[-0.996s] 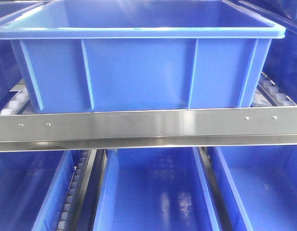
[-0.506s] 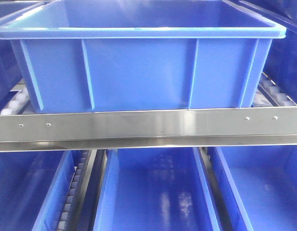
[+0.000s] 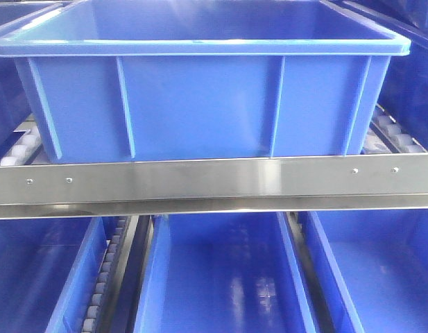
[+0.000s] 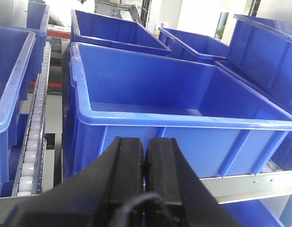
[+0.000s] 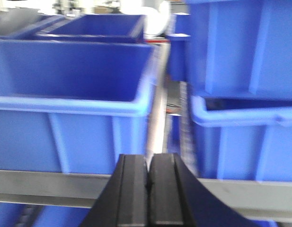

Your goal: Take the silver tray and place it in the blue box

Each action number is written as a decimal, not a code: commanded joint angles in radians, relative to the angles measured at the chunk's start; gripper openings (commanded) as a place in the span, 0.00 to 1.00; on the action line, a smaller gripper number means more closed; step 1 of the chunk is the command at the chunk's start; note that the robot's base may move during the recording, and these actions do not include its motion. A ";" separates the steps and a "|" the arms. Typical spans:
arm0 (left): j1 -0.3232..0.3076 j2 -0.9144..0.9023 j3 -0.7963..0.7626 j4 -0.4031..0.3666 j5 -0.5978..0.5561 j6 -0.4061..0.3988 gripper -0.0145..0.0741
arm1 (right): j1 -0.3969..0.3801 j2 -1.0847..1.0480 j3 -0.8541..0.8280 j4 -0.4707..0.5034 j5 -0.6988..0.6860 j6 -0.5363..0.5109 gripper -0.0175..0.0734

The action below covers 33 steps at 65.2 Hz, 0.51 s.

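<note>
Facing the blue box [image 3: 200, 104], your left claw [image 4: 145, 156] and right claw [image 5: 148, 172] are pinched together, empty; no silver tray visible, so reaching blind risks hitting the rim.

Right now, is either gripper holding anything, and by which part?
Nothing is held. The left gripper and right gripper are both shut with pads together and empty, facing the big bright-blue ribbed plastic crate. No silver tray is in view.

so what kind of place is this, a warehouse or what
Most likely a warehouse or factory picking area. Many matching blue crates, like the blue box, sit in rows on flow racks with white rollers behind a steel rail. Both grippers, left and right, are shut and empty.
</note>
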State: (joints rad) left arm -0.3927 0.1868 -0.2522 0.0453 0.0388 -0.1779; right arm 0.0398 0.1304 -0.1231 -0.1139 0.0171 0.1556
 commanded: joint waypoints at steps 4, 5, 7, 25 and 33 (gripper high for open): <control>-0.007 0.010 -0.029 0.002 -0.077 -0.002 0.16 | -0.078 -0.040 0.061 0.003 -0.205 -0.015 0.25; -0.007 0.010 -0.029 0.002 -0.077 -0.002 0.16 | -0.083 -0.047 0.070 0.004 -0.213 -0.015 0.25; -0.007 0.010 -0.029 0.002 -0.077 -0.002 0.16 | -0.092 -0.066 0.090 0.011 -0.227 -0.015 0.25; -0.007 0.010 -0.029 0.002 -0.077 -0.002 0.15 | -0.093 -0.162 0.133 0.027 -0.126 -0.015 0.25; -0.007 0.010 -0.029 0.002 -0.077 -0.002 0.15 | -0.086 -0.162 0.133 0.027 -0.126 -0.015 0.25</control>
State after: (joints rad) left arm -0.3927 0.1868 -0.2522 0.0453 0.0394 -0.1779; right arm -0.0473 -0.0099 0.0272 -0.0892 -0.0321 0.1546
